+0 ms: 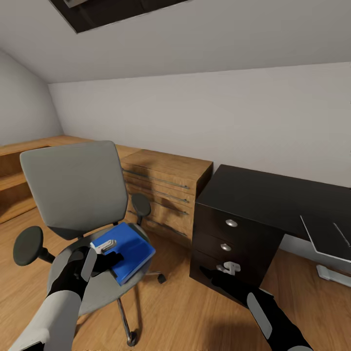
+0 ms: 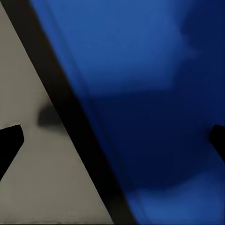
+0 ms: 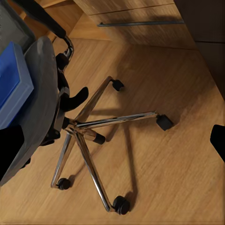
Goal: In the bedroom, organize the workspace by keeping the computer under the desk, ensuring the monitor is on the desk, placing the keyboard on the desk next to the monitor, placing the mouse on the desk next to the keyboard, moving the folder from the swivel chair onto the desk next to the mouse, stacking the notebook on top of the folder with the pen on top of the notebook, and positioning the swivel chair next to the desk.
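Bright blue lies between the fingers of the left pincer [image 1: 108, 249], which stands spread wide over the near edge of the folder [image 1: 127, 250]; in the left wrist view one dark fingertip [image 2: 9, 143] is over the grey seat and the other over the folder's cover [image 2: 154, 93], and neither is seen pressing on it. The folder lies flat on the seat of the swivel chair [image 1: 73, 187], toward the seat's right side, one corner reaching the seat's edge. The chair's grey back stands upright behind it, a black armrest at each side, and its chrome star base [image 3: 93, 136] rests on the wood floor [image 1: 185, 312].

The right pincer [image 1: 229, 268] hangs in front of the dark drawer unit [image 1: 229, 239], well apart from the chair, its fingers parted with nothing between them. Above the drawers lies the black tabletop [image 1: 263, 195], against the white wall. A light-wood dresser [image 1: 168, 187] stands between the chair and the drawer unit.
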You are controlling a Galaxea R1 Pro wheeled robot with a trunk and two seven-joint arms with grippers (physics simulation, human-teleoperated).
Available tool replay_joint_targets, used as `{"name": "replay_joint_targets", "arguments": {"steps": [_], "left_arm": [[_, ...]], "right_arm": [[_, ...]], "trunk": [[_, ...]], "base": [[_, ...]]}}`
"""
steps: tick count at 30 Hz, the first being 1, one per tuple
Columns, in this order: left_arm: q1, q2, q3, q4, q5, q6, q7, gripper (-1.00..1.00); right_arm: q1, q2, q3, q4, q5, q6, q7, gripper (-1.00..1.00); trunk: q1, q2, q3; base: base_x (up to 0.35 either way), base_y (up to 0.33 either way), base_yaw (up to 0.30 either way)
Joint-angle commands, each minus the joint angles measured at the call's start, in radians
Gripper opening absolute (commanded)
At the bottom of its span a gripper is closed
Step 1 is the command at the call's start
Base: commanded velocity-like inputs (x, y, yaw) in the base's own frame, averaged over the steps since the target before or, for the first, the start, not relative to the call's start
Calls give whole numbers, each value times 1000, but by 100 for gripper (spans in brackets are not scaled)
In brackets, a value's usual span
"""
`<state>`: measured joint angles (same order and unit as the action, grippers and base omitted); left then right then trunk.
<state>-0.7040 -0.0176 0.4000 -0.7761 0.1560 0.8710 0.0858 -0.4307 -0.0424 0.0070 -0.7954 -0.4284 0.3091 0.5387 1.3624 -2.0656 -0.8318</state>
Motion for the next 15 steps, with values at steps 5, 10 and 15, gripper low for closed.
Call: {"name": "replay_joint_targets", "arguments": {"steps": [5, 10, 15], "left_arm": [[0, -2, 3, 6, 3, 5, 10, 100], [0, -1, 2, 5, 3, 5, 11, 100], [0, -1, 2, 5, 3, 5, 11, 100]], "right_arm": [[0, -1, 1, -1, -9, 8, 0, 100], [0, -1, 1, -1, -9, 7, 0, 100], [0, -1, 1, -1, -9, 7, 0, 100]], "trunk": [[0, 0, -1], [0, 0, -1], [0, 0, -1]], "base": [[-33, -33, 0], [-106, -124, 0], [-16, -20, 0]]}}
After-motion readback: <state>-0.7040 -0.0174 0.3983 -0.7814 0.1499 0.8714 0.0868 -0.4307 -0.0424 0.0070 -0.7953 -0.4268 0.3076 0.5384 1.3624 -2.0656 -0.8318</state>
